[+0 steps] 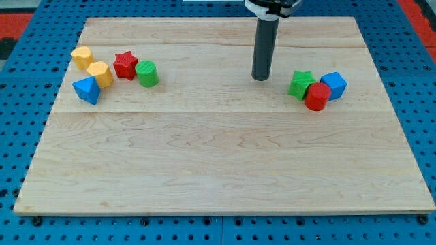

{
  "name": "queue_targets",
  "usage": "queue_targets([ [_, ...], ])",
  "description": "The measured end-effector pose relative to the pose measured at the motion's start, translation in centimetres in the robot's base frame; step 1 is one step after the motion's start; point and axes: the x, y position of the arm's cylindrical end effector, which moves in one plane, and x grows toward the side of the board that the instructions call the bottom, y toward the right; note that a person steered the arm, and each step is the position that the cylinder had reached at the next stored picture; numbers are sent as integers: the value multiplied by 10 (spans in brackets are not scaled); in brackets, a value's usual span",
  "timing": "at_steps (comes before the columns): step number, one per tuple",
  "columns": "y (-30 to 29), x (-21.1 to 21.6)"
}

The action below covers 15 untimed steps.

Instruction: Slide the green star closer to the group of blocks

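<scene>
My tip [261,78], a bare rod with no jaws to tell of, sits just left of the green star [300,84], apart. Star touches red block [317,96] at view's right.

Bright, even overhead light leaves the counter [218,156] sharply focused, with only small soft shadows and no glare.

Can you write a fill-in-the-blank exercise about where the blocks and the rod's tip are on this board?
The green star touches the red ____ beside it.
My tip stands to the view's ____ of the green star.
The green cylinder sits next to the ____ star.
Missing words: cylinder; left; red.
</scene>
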Motion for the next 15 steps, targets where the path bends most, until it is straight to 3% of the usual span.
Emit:
queue_targets([
  [3,-15,-1],
  [4,-15,-44],
  [5,80,-58],
  [6,184,-34],
  [7,211,-4],
  [8,164,20],
  [11,-27,26],
  [13,-55,88],
  [14,-161,85],
  [15,-185,101],
])
